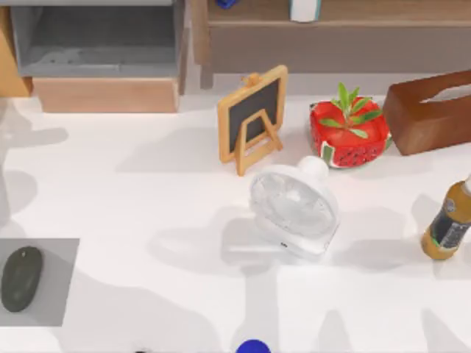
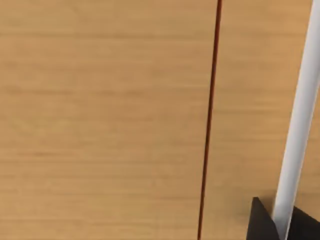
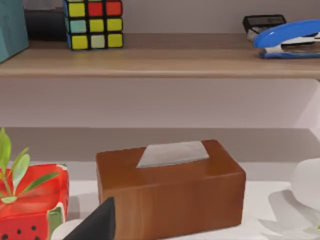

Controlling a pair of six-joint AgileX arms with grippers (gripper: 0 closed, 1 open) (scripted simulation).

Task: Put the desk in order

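A: Top view: your desk [image 1: 147, 191] remains cluttered with the fan [image 1: 294, 209], tissue box [image 1: 430, 118], chalkboard [image 1: 252, 118], watermelon planter [image 1: 347, 132], bottle [image 1: 447, 224] and mouse [image 1: 20, 278].

B: And the jaws?

A: You can't tell for either gripper. The tissue box sits just ahead of the right one, so nearly everything seems left to do.

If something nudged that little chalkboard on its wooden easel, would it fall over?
Probably, fairly easily. The chalkboard stands upright on the desk on thin easel legs, so it looks apt to tip. Its flat wooden frame seems stiff and light, so a low push might slide it instead.
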